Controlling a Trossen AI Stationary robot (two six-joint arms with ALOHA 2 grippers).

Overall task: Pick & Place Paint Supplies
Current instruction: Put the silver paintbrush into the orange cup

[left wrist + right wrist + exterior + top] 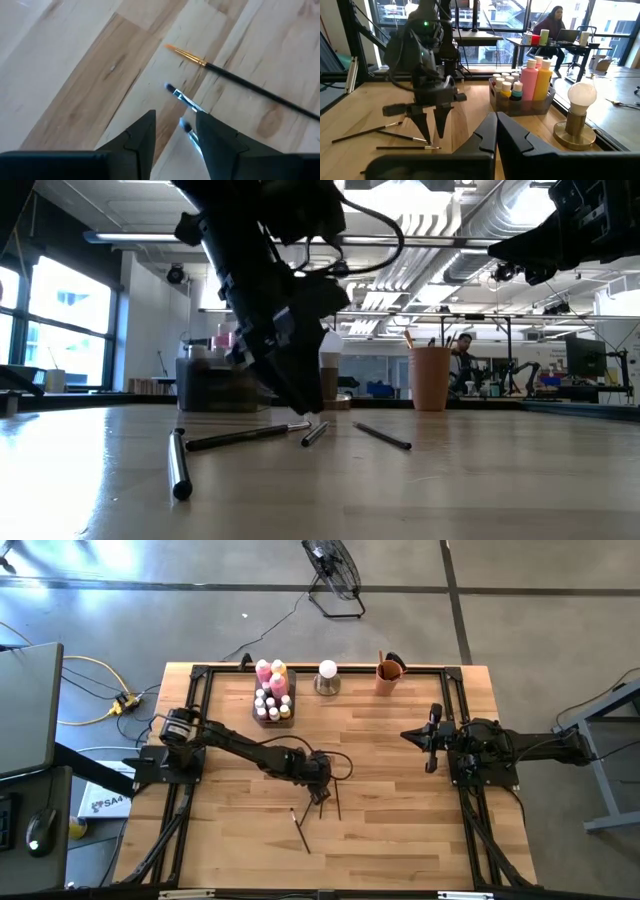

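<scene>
Hovering low over the bench (400, 840) with fingers parted around nothing, the left tool (431, 129) straddles thin paintbrushes (187, 102) lying flat, so closing off-centre could roll one aside or pinch two, while the right tool (432, 740) waits shut.

Wooden worktop (400, 830), white ball on a metal base (327, 678), orange cup (388, 676) beside it, floor fan (333, 572) behind, person seated (551, 25) beyond.

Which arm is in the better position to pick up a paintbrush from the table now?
The left arm. Its claw is open and low over the paintbrushes lying mid-table. The right claw is shut and waits near the table's right side, far from them.
</scene>
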